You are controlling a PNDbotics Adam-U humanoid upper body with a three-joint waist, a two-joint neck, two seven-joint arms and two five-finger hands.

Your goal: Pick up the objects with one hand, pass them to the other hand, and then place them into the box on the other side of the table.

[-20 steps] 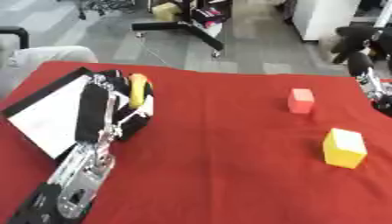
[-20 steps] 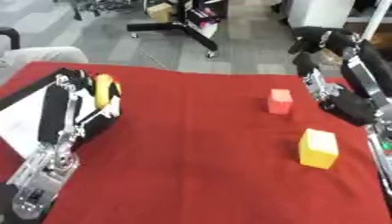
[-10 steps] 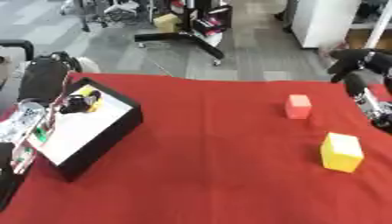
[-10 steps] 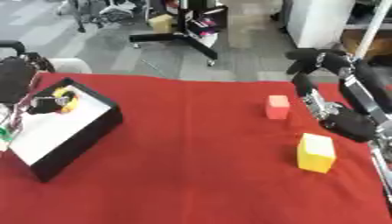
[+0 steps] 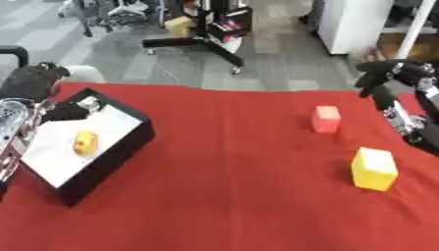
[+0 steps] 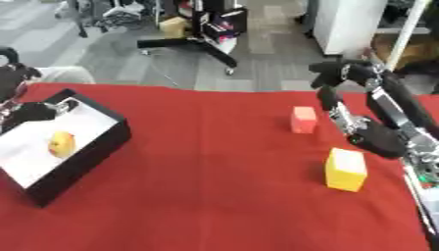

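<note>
Red table (image 5: 223, 196) fills the view, and the black box (image 5: 111, 157) sits at its left edge with a small yellow object (image 5: 83, 142) lying inside on the white floor. Right of the box, well apart, a yellow block (image 5: 374, 168) and beyond it a pink block (image 5: 326, 119). Right hand (image 6: 330, 78) hovers past the pink block, fingers curled, holding nothing. Left hand (image 5: 30, 81) hangs over the box's far-left corner; its fingers can't be made out.

A red cloth covers the surface (image 5: 223, 196). On it at the left stands a black box (image 5: 116, 152) with a white bottom. At the right lie a pink block (image 5: 326, 119) and, nearer, a yellow block (image 5: 374, 168), apart from each other.
</note>
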